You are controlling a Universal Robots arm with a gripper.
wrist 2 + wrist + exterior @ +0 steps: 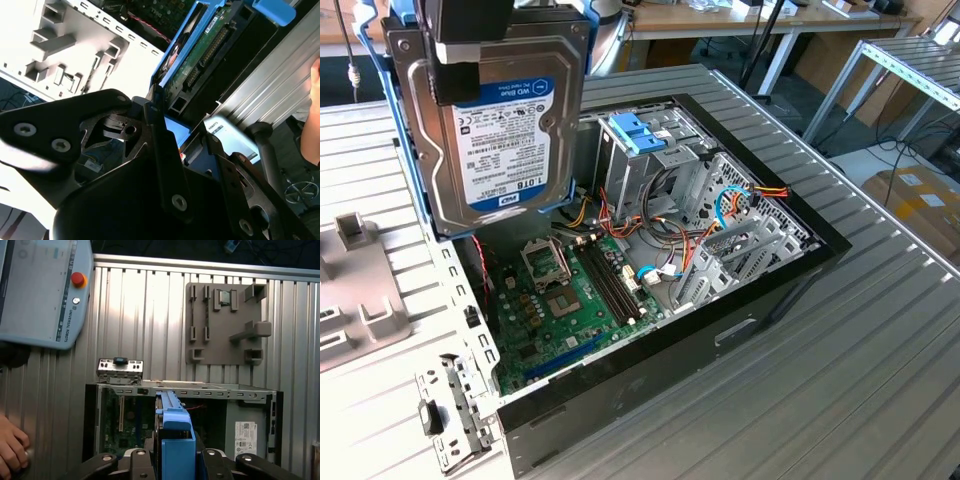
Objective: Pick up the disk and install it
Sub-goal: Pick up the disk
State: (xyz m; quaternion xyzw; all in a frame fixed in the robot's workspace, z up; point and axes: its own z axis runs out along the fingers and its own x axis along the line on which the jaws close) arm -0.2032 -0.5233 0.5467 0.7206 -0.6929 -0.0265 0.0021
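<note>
Hand (470,62) pinching the disk (505,140) at its upper end. The disk hangs upright, label outward, above the open case (760,300), clear of it. The case lies on the table (880,380).

The gripper (460,75) reaches down from above at the exterior view's upper left, its black body vertical and its fingers (457,85) pointing downward; they are clamped on the upper part of the disk (510,140), which hangs upright from them in the air. In both wrist views the black linkage arms spread out to either side and converge on the blue frame between them; the jaws press against it, one on each face.
</note>
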